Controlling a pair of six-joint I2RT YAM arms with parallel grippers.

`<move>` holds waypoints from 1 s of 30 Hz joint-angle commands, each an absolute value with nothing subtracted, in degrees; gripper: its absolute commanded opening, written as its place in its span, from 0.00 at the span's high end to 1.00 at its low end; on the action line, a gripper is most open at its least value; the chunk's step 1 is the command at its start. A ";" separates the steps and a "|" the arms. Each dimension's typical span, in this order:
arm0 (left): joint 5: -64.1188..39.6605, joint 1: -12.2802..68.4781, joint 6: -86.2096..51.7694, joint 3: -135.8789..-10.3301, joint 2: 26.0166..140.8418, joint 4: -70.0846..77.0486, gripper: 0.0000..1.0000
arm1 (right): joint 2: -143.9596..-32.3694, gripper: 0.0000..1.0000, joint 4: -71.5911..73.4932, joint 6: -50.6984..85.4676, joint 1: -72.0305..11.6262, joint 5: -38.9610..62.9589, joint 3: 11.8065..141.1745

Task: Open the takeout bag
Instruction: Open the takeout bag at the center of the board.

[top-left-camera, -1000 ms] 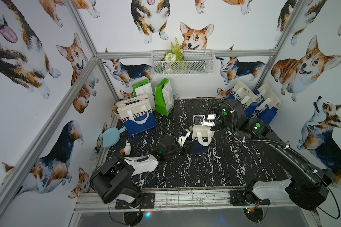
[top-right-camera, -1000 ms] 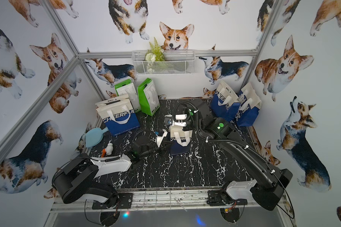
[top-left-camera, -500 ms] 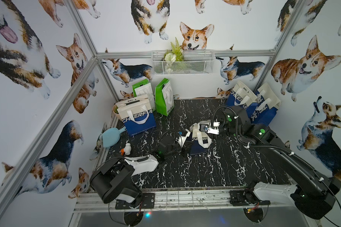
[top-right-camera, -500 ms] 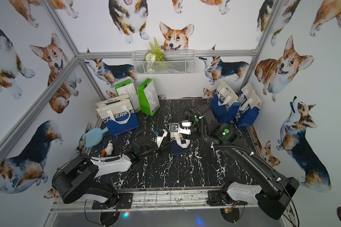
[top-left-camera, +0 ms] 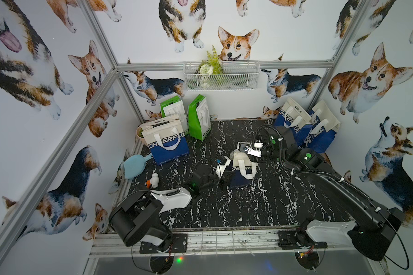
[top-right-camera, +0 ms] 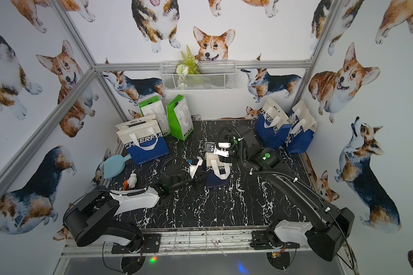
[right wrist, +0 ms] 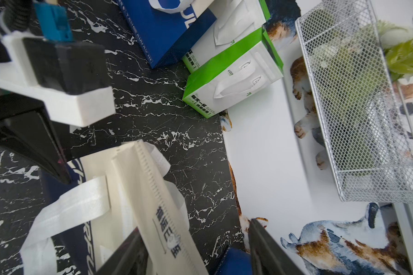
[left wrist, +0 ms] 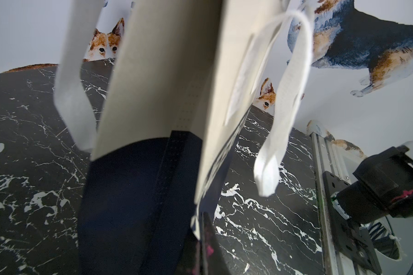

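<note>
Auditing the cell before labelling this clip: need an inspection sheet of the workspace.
Surface: black marbled tabletop, no spills seen.
Job's things: takeout bag upright mid-table, top pressed flat, not yet opened.
Clutter: CHEERFUL bag, green bags, blue bags along the back; blue scoop and white-orange toy near the left arm.
Grippers: left gripper shut, apparently pinching the bag's side; right gripper open, jaws either side of the bag's top edge.
Cables: black conduit along the right arm, no snag seen.
Surroundings: corgi-print walls; wire basket with plant on the back wall.
</note>
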State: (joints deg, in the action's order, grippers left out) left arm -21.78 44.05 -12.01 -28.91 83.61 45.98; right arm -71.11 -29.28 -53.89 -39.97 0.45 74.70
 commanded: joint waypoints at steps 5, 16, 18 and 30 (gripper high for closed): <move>-22.29 44.15 -11.34 -29.09 83.75 44.19 1.00 | -73.75 0.34 -24.63 -51.49 -39.55 -0.53 76.35; -22.76 44.12 -11.23 -29.44 84.54 44.12 1.00 | -78.88 0.35 -25.35 -48.54 -39.31 -3.89 81.47; -22.94 44.12 -11.23 -29.58 84.64 44.12 1.00 | -79.78 0.35 -24.78 -47.68 -39.42 -4.34 81.83; -22.67 44.12 -10.97 -29.22 83.85 43.92 1.00 | -82.66 0.35 -22.88 -41.28 -39.42 -6.85 84.47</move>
